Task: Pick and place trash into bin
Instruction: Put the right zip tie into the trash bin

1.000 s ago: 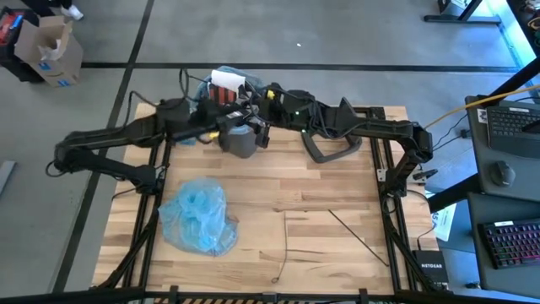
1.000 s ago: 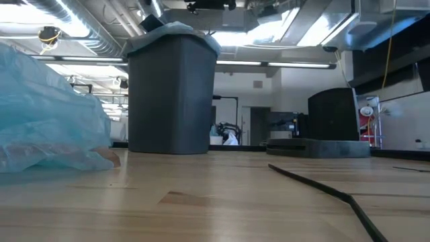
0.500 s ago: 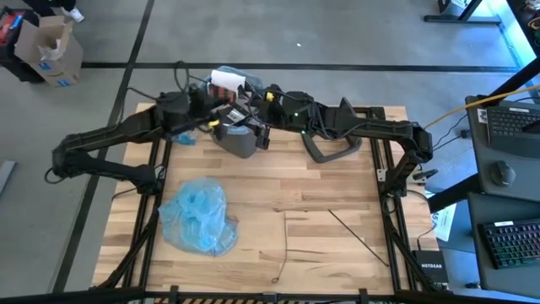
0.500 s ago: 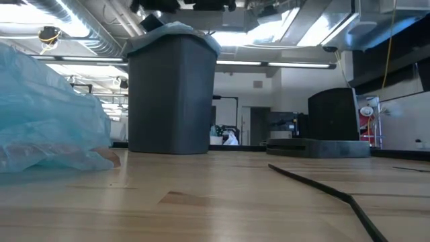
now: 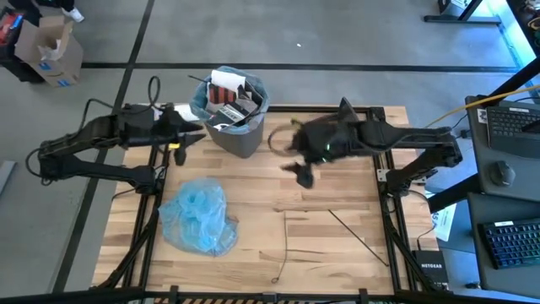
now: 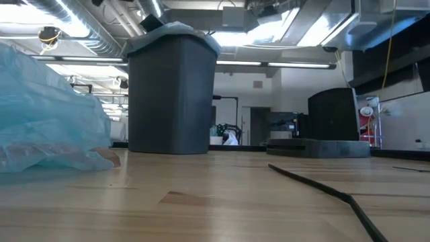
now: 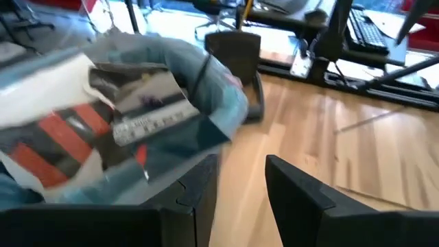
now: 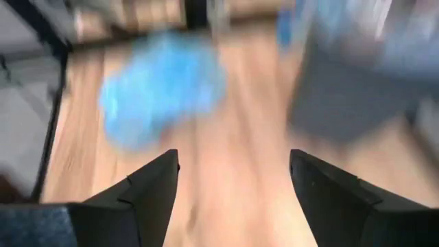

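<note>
Small dark grey tapered plastic bin (image 5: 234,127) with light blue liner sits at the far edge of the wooden slatted table (image 5: 337,253), packed above the rim with trash: a red-black-white printed packet (image 5: 229,95) and white paper on top.

Left end effector (image 5: 192,129) is parked just beside the bin's left side, fingers (image 7: 293,199) held apart with a moderate gap, nothing pinched. Right end effector (image 5: 304,176) is over the table to the right of the bin, fingers (image 8: 147,192) spread wide, nothing held.

Remaining on the table: a crumpled light blue plastic bag (image 5: 199,216) at front left, thin dark sticks (image 5: 356,237) at front right, and a grey loop-shaped frame piece (image 6: 316,147) to the right of the bin, partly under the right arm in the high view.

Step judged in hand: next pick. Advice:
- Bag should be taken by the left arm, being nearer; a bunched fold is to be pinched, not a flat area.
- Bag is light and springy; it should be lifted high enough to clear the rim.
- Bin is already overfull, so contents should be pressed down or the load may spill back.
- Sticks lie flat; a pinch across the stick is needed, and slipping is likely.

Writing: "NETGEAR" can be read on a black box (image 5: 432,272) at the table's front right corner. Packet print is not legible.
</note>
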Controlling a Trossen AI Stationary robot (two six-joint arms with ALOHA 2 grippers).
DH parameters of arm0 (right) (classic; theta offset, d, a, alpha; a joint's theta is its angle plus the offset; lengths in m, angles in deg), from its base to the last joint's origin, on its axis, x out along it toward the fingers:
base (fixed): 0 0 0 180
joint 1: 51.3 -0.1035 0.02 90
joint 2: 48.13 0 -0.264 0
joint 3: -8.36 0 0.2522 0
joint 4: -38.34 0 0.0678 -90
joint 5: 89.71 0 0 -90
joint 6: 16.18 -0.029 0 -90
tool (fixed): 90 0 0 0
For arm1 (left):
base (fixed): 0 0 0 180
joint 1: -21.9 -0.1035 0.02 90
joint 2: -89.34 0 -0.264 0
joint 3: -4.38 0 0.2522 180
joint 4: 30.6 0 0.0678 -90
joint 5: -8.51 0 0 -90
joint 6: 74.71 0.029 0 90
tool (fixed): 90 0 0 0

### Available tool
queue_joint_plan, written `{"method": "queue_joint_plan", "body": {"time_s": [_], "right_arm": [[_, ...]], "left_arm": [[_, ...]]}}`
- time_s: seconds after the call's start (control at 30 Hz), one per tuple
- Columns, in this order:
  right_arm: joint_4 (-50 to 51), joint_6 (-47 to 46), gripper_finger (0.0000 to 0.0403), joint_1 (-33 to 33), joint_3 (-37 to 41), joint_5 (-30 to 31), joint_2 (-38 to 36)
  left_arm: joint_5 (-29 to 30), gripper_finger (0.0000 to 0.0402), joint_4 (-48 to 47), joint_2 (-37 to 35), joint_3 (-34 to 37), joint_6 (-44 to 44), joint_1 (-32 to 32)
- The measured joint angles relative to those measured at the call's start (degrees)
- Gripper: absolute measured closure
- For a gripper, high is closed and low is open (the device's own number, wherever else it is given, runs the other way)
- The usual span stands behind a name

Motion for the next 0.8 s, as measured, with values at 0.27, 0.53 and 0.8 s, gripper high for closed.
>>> {"method": "queue_joint_plan", "body": {"time_s": [0.27, 0.53, 0.8], "right_arm": [[25.0, -29.0, 0.0135, -11.7, 7.1, 0.2, 0.5], [20.5, -48.9, 0.0135, -21.5, 26.4, -6.4, 0.6], [6.8, -60.4, 0.0135, -26.9, 42.2, -11.2, 0.6]], "left_arm": [[0.0, 0.0285, -1.6, -0.4, 0.1, -1.6, 2.6], [0.0, 0.0285, -1.2, 0.1, 0.1, -1.9, 3.9], [0.0, 0.0285, -1.2, 0.1, 0.1, -1.7, 5.1]]}}
